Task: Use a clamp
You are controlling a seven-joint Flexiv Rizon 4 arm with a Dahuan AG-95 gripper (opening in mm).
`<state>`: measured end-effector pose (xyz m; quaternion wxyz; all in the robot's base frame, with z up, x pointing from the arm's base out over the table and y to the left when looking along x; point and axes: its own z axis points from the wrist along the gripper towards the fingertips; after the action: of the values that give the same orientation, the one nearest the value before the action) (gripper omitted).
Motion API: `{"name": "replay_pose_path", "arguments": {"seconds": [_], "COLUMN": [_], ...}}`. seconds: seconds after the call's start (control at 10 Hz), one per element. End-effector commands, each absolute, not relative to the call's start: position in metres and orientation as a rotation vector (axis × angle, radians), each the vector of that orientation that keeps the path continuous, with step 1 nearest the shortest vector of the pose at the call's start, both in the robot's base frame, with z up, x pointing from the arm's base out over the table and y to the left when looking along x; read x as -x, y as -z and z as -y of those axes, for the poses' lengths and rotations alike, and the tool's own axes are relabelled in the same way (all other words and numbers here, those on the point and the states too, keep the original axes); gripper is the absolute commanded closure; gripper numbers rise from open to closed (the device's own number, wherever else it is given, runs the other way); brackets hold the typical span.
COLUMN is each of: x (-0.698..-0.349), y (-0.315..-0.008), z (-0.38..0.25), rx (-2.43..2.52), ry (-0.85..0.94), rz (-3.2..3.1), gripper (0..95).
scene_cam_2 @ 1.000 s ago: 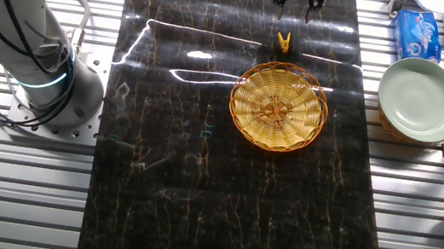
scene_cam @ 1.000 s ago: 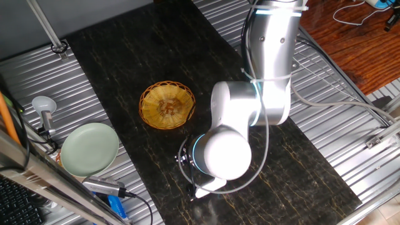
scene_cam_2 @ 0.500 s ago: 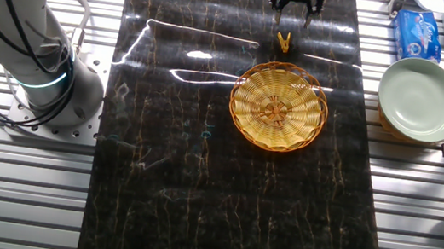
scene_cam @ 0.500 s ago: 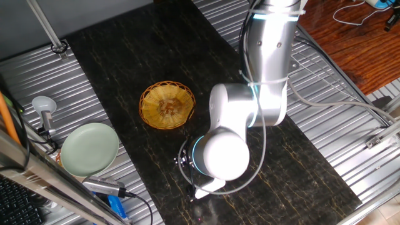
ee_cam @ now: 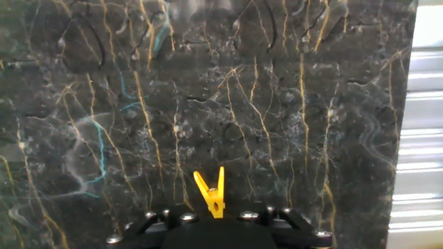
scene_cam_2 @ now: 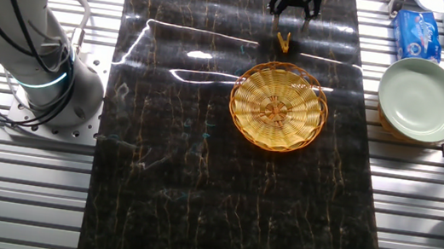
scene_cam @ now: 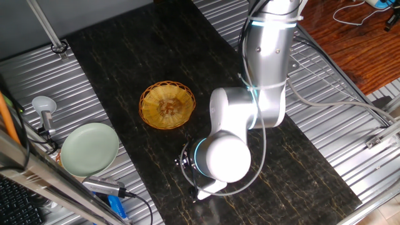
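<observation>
clamp: tiny orange-yellow a-shaped plastic spring clamp (scene_cam_2: 283,41) lies flat on the dark gold-veined marble desk (scene_cam_2: 197,181), just beside the far rim of the round golden woven basket (scene_cam_2: 279,105), apart from it. in the hand view the clamp (ee_cam: 210,194) sits low in centre, its two splayed legs pointing away from the camera.
gripper: black two-finger gripper (scene_cam_2: 295,7) hangs just beyond the clamp, not touching it. fingers look spread, nothing between them; fingertips themselves are out of the hand view, so the exact gap is unclear.
step (judged): approach before the grasp; clamp not yet picked.
risk 1: clamp is small and thin; a slightly off-centre descent would probably put one finger on top of it and flick it away.
risk 2: closing on the wrong end would likely fail to open the spring, or let it squirt out sideways.
risk 3: flat thin part on hard desk; fingers could strike the marble before getting purchase.
risk 4: a nudged clamp may slide against the basket rim, harder to reach there.
bystanders: pale green round plate (scene_cam_2: 420,98) well apart, no concern.
</observation>
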<state>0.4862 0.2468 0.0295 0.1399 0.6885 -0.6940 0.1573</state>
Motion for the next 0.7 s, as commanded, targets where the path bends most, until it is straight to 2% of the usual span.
{"name": "replay_pose_path", "arguments": {"seconds": [0.1, 0.7], "x": [-0.4819, -0.4786], "y": [-0.0249, -0.0163], "z": [-0.2456, -0.2444], "rx": [-1.993, -2.0], "ry": [-0.457, -0.471], "rz": [2.014, 2.017], "gripper": [38.0, 38.0]}}
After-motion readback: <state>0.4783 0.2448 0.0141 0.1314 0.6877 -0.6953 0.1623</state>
